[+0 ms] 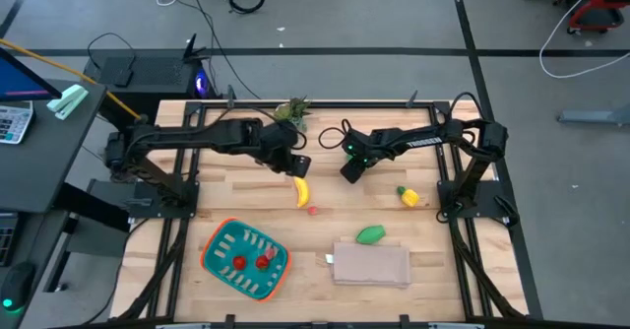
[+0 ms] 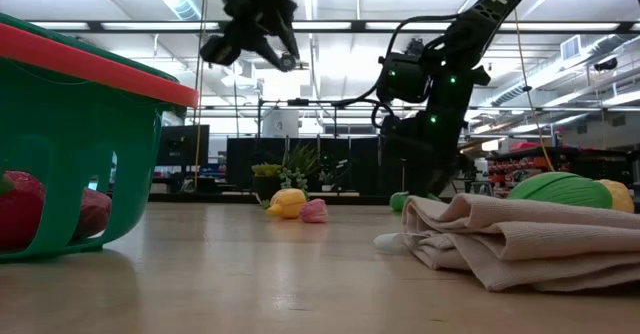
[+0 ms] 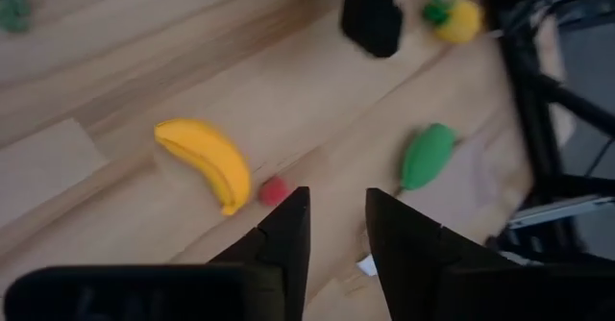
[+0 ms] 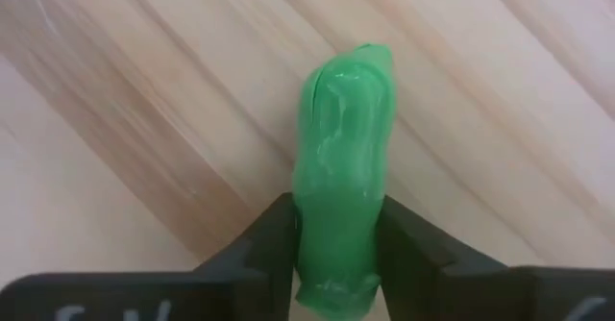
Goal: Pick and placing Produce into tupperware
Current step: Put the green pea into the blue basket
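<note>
Across the high view, the tupperware [image 1: 245, 258] sits at lower left of the table with red pieces [image 1: 239, 263] inside. Near frame centre lie the banana [image 1: 301, 191] and a small red piece [image 1: 313, 210]. A green piece [image 1: 370, 234] rests lower right of centre, just above the beige cloth [image 1: 371, 265]. The yellow piece with green top [image 1: 408, 197] lies at right. The left gripper [image 1: 295, 163] hangs above the banana; the right gripper [image 1: 350, 168] hangs right of centre.

Low view: tupperware wall [image 2: 70, 164] fills the left edge; folded cloth at right.

Left wrist view: fingers [image 3: 288, 233] slightly spread, holding nothing.

Right wrist view: fingers [image 4: 265, 244] pinch a green pepper [image 4: 341, 186].
</note>
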